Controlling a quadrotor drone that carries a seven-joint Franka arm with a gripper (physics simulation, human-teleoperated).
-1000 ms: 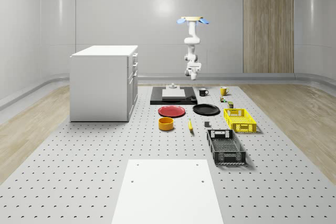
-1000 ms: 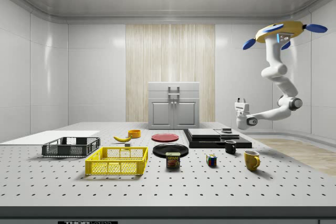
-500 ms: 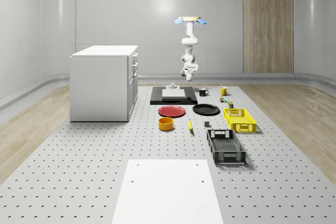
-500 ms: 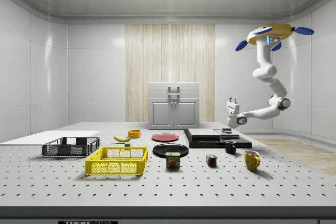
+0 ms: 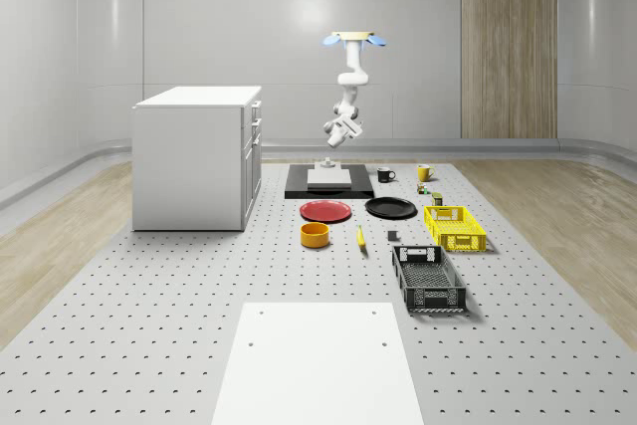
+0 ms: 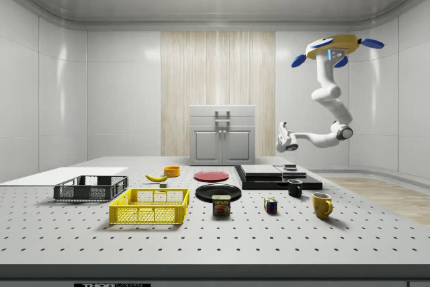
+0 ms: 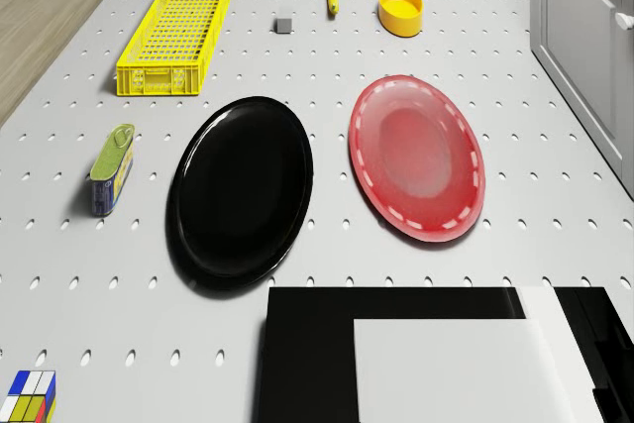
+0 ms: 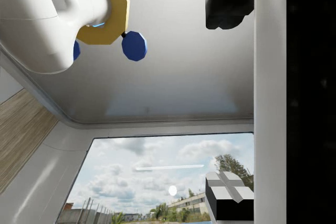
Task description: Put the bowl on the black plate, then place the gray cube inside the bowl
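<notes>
The yellow bowl (image 5: pixel 316 235) (image 7: pixel 400 8) (image 6: pixel 172 171) stands upright on the perforated table, next to the red plate. The black plate (image 5: pixel 391 208) (image 7: pixel 241 192) (image 6: pixel 218 192) lies bare beside the red plate. The small gray cube (image 5: pixel 393 237) (image 7: pixel 283 24) sits between the banana and the yellow crate. The drone (image 5: pixel 347 39) (image 6: pixel 330 48) hovers high over the table's far end, above the black slab. My gripper (image 5: pixel 332 141) (image 6: pixel 283 128) (image 8: pixel 229 100) hangs in the air over that slab, tilted upward toward the ceiling. It is open and holds nothing, far from bowl and cube.
A white cabinet (image 5: pixel 197 156) stands at the whole-scene view's left. The black slab (image 5: pixel 328 186) carries a white block. Also on the table are a red plate (image 5: pixel 325 211), banana (image 5: pixel 360 237), yellow crate (image 5: pixel 455 227), black crate (image 5: pixel 427 278), two mugs, a can (image 7: pixel 111 169) and a white sheet (image 5: pixel 317 363).
Drone and arm have drifted toward the whole-scene view's left and the side view's left. The gripper has risen and swung from beside the slab to over it.
</notes>
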